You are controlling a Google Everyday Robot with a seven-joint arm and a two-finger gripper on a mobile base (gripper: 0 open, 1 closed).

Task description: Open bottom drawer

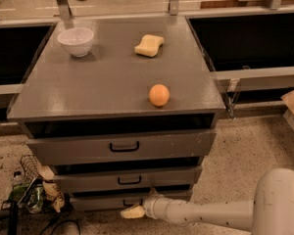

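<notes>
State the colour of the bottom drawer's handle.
Black, seen in the camera view; the gripper sits just below the bottom drawer's handle.

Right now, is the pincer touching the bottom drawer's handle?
Cannot tell. The camera view shows the pincer just below the black handle of the bottom drawer, with neither contact nor gap plain.

lab-like test area, grey drawer cabinet [112,89], speckled floor [245,151], pincer [131,212] at bottom drawer [98,202]
</notes>
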